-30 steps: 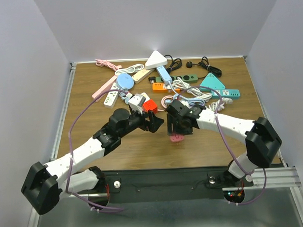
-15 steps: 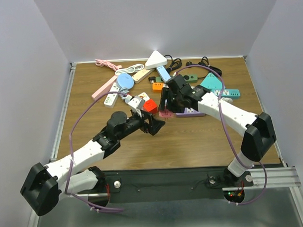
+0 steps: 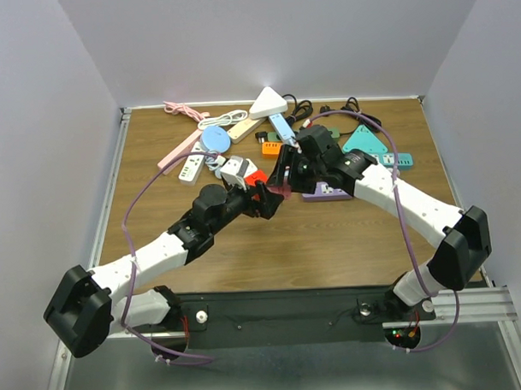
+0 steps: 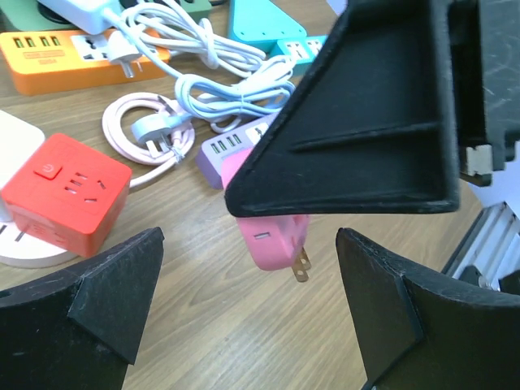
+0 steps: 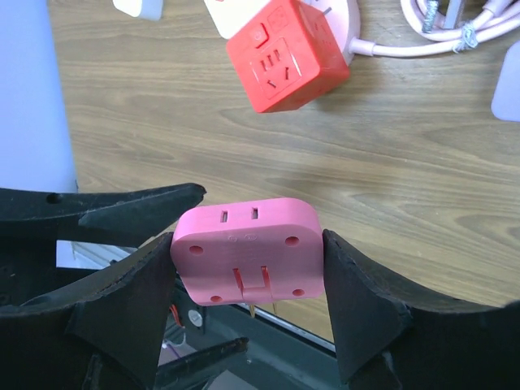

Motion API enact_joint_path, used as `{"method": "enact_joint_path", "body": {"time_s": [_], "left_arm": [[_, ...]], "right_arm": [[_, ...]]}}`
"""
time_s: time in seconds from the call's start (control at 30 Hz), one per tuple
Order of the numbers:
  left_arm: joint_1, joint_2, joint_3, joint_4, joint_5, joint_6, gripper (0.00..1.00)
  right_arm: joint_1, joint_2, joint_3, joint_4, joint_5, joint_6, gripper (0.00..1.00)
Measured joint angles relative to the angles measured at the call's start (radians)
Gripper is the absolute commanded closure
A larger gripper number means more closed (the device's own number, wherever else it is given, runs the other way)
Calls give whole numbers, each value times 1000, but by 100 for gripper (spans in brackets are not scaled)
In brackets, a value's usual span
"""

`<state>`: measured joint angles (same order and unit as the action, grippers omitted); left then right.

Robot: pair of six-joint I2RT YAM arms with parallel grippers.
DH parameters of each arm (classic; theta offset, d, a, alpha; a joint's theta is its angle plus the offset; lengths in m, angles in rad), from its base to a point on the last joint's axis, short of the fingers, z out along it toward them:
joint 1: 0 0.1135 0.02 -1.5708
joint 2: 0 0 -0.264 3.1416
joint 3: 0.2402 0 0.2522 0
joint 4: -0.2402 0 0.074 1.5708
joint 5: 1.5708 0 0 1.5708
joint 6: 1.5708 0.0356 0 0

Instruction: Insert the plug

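above the middle of the wooden table, just on the near side of the pile of strips and cords, my right gripper is clamped on the pink plug, one finger against each short side. that grip leaves the flat face with its two slots turned up toward the wrist camera and the brass prongs free underneath, which is how i would want it for a push into a socket. the plug hangs clear of the wood, touching nothing but the fingers. my left gripper sits just beside it with its fingers spread wide and nothing between them; its wrist view looks straight at the plug from the side, so i read it as waiting to steady whatever receives the prongs. the red cube socket lies near, a little further up the table, with an outlet face turned up and its white cord end behind it, and looks the likeliest target, though the purple power strip is also close and i cannot say which is meant. the prongs point down and slightly aside, so i judge the plug needs squaring before it goes in.
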<state>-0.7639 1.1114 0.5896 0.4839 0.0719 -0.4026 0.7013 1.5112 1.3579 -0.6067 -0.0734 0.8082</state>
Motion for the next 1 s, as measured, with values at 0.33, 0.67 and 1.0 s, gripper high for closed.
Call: {"method": "enact_joint_path", "body": {"time_s": [0.33, 0.67, 1.0], "left_arm": [[-2, 36, 2, 62, -10, -33, 44], [-2, 83, 2, 106, 42, -54, 95], [6, 77, -10, 206, 135, 35, 100]], "right_arm": [[-2, -8, -58, 55, -46, 26, 100], [-2, -38, -78, 77, -45, 40, 97], [-14, -117, -105, 89, -55, 19, 22]]}}
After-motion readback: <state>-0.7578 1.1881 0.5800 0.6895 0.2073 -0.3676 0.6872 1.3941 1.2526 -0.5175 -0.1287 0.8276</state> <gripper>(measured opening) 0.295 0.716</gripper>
